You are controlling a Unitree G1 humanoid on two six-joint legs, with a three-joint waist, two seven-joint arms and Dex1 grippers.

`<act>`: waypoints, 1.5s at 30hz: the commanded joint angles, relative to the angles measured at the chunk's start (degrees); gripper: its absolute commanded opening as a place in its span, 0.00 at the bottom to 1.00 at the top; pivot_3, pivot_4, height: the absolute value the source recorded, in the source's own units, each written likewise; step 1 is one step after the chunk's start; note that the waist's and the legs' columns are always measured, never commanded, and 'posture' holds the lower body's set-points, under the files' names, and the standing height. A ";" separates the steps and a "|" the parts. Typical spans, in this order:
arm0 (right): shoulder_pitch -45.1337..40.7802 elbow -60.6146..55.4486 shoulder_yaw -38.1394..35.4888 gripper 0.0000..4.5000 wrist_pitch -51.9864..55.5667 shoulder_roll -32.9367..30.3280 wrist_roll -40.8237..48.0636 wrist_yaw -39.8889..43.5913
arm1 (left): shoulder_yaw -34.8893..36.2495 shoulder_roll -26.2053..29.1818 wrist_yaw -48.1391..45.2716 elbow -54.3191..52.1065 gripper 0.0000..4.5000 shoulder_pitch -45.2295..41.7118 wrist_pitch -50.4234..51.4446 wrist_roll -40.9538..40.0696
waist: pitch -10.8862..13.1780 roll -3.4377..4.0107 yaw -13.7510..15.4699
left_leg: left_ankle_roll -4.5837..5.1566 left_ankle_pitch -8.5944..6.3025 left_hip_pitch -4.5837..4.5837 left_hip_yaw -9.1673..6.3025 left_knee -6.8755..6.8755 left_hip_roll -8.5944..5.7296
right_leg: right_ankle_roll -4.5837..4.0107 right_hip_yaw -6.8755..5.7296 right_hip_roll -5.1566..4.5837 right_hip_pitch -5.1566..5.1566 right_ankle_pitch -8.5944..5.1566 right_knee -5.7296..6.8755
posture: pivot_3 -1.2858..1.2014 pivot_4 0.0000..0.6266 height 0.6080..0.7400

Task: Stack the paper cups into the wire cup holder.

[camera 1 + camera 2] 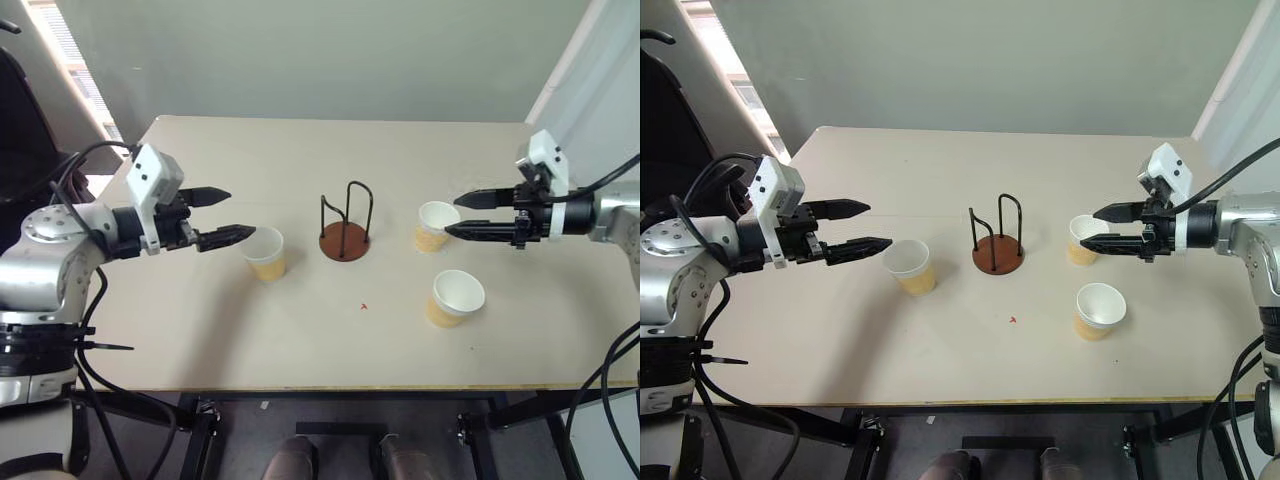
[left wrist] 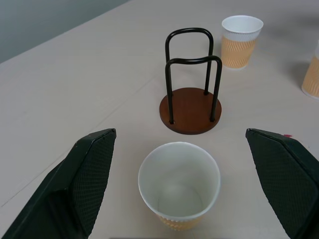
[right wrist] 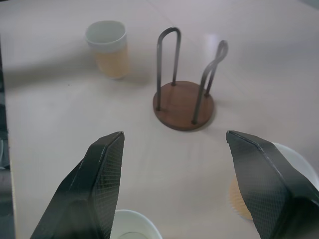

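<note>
Jaws spread on both sides: the robot's left gripper hangs open just beside a pale yellow-tan tapered paper cup with a white rolled rim, while the right gripper, also open and empty, hovers at a second like cup, its rim not between the fingertips. A third cup stands nearer the front edge of the beige worktop. Between the grippers sits the wire cup holder, a reddish-brown disc with thin black arched uprights, still empty. Risks look plain: these light cups could tip or skid if a fingertip clips a rim, or crumple under a hard squeeze. A cup lowered off-centre may snag an arch and drag the small stand, and both arms converging on it could collide.
</note>
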 commanded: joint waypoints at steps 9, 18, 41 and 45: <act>-1.78 -1.09 -1.92 0.75 0.57 -0.81 1.18 -1.33 | -1.67 -2.85 0.52 -2.03 1.00 -2.43 1.81 -0.41 | 0.00 -0.01 -0.05 | 0.00 0.00 0.01 0.00 0.01 0.01 | 0.05 0.00 0.00 -0.01 0.03 0.04 | 0.52 0.24 1.00; -1.29 -6.98 -3.55 0.75 5.76 -3.63 5.19 -0.59 | -8.00 -8.13 0.74 -7.51 1.00 -5.05 6.68 -1.40 | 0.00 -0.01 0.15 | -0.01 0.01 0.00 0.01 0.01 0.00 | 0.22 -0.01 0.00 0.04 0.13 -0.05 | 0.52 0.24 1.00; 0.46 -14.88 -7.48 0.75 11.35 -7.87 12.14 -4.70 | -18.78 -27.74 9.32 10.21 1.00 -13.90 1.01 11.18 | 0.02 -0.04 0.64 | -0.04 0.25 0.01 0.06 0.14 -0.03 | 0.58 0.02 -0.01 0.20 0.22 -0.13 | 0.52 0.24 1.00; 1.87 -17.50 -8.15 0.75 11.54 -8.23 14.09 -4.49 | -19.58 -29.15 8.76 14.64 1.00 -15.67 -1.60 13.01 | 0.03 -0.05 0.76 | -0.19 0.34 0.01 0.07 0.17 -0.03 | 0.67 0.02 -0.01 0.21 0.17 -0.12 | 0.52 0.24 1.00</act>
